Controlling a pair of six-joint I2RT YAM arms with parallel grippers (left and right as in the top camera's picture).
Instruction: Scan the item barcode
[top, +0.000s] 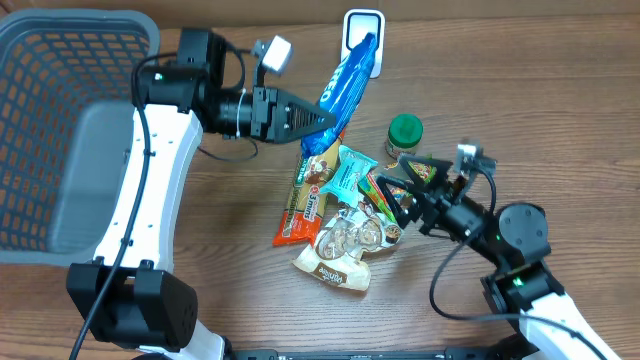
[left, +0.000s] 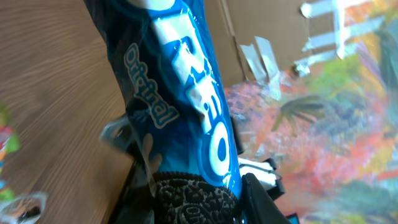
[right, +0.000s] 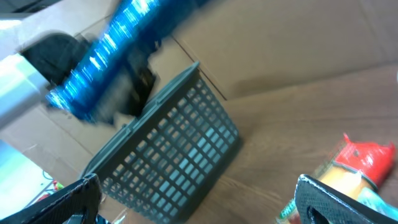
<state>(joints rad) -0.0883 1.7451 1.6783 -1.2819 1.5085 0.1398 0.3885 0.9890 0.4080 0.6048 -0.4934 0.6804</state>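
Note:
A blue Oreo cookie pack (top: 350, 75) is held slanted above the table, my left gripper (top: 318, 118) shut on its lower end. Its upper end reaches over the white barcode scanner (top: 362, 22) at the table's far edge. The left wrist view shows the pack (left: 180, 106) running up from between the black fingers (left: 261, 199) of the left gripper (left: 193, 202). No barcode shows on the sides in view. My right gripper (top: 395, 190) stands wide open over the snack pile, holding nothing. In the right wrist view the right gripper (right: 199, 193) has nothing between its fingers, and the pack (right: 118, 50) appears at top left.
A grey mesh basket (top: 20, 60) fills the left of the table and shows again as the basket (right: 174, 143) in the right wrist view. The snack pile holds an orange bar (top: 300, 205), a teal packet (top: 345, 170), a clear cookie bag (top: 345, 245) and a green-lidded jar (top: 405, 135).

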